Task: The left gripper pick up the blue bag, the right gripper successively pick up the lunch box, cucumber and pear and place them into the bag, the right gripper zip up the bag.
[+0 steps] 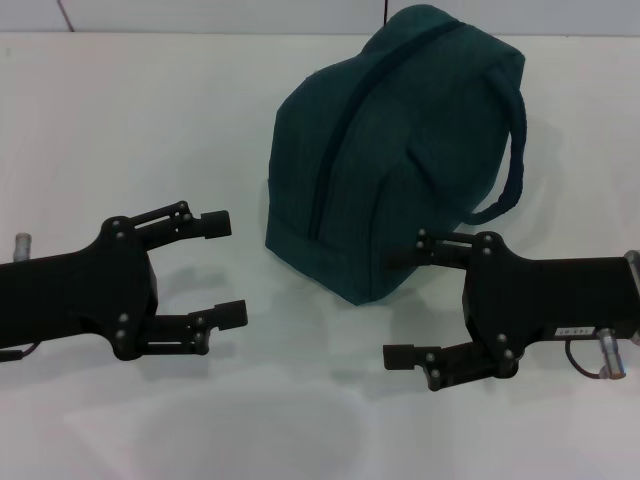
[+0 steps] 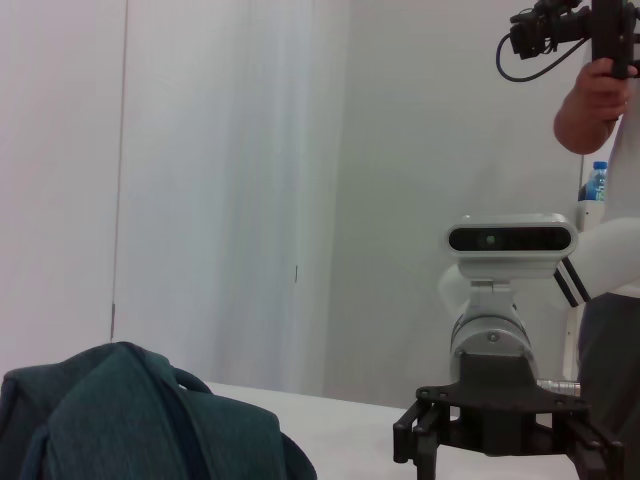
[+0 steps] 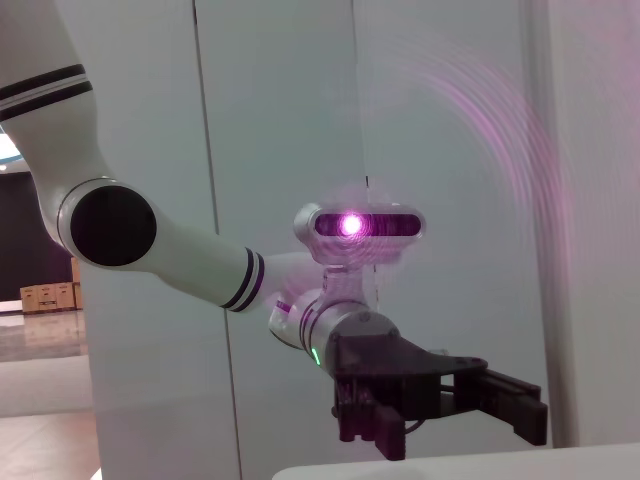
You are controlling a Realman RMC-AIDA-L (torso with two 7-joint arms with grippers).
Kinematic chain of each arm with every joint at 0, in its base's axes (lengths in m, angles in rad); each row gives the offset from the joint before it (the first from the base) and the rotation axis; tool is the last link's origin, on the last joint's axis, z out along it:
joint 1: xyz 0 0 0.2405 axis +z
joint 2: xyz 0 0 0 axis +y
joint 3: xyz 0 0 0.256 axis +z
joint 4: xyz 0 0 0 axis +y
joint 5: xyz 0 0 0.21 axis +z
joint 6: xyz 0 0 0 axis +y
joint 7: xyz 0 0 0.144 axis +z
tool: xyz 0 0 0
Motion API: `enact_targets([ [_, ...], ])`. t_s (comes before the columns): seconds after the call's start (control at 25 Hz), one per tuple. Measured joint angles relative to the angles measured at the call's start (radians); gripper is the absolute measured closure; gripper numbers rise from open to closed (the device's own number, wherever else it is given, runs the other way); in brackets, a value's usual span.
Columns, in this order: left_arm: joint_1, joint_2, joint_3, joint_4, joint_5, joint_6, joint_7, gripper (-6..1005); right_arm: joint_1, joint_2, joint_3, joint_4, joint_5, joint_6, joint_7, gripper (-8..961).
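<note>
A: While both arms are lying low over the table (image 1: 120,130), what is the left gripper (image 1: 222,269) doing?

B: It is sitting at the near left with its fingers (image 1: 213,223) spread wide apart, pointing toward the middle. It is holding nothing and touching nothing; bare table is showing between its fingertips.

A: And the right gripper (image 1: 405,305)?

B: It is resting at the near right, facing the left one, fingers also wide apart and gripping nothing. Its upper finger (image 1: 440,247) is lying right at the near lower edge of the bag (image 1: 390,150); whether it is actually touching the fabric, I cannot tell. The lower finger is hanging over bare table.

A: Where is the bag sitting?

B: Farther back, a little right of centre, lying bulged on the table with its dark zipper (image 1: 335,150) running from the near end up over the top. One loop handle (image 1: 512,160) is curving out on its right side. It is well apart from the left gripper.

A: Anything from the wrist views?

B: The left wrist view is showing the bag's top (image 2: 130,415) and the right gripper (image 2: 505,440) across from it. The right wrist view is showing the left gripper (image 3: 500,410), fingers apart.
</note>
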Motion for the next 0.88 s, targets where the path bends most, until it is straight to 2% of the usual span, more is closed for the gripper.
enact_targets([
  [0.88,-0.002,0.0,0.0,0.0,0.0,-0.001,0.0,111,0.005,0.0,0.0,0.0,0.0,-0.006,-0.001,67],
])
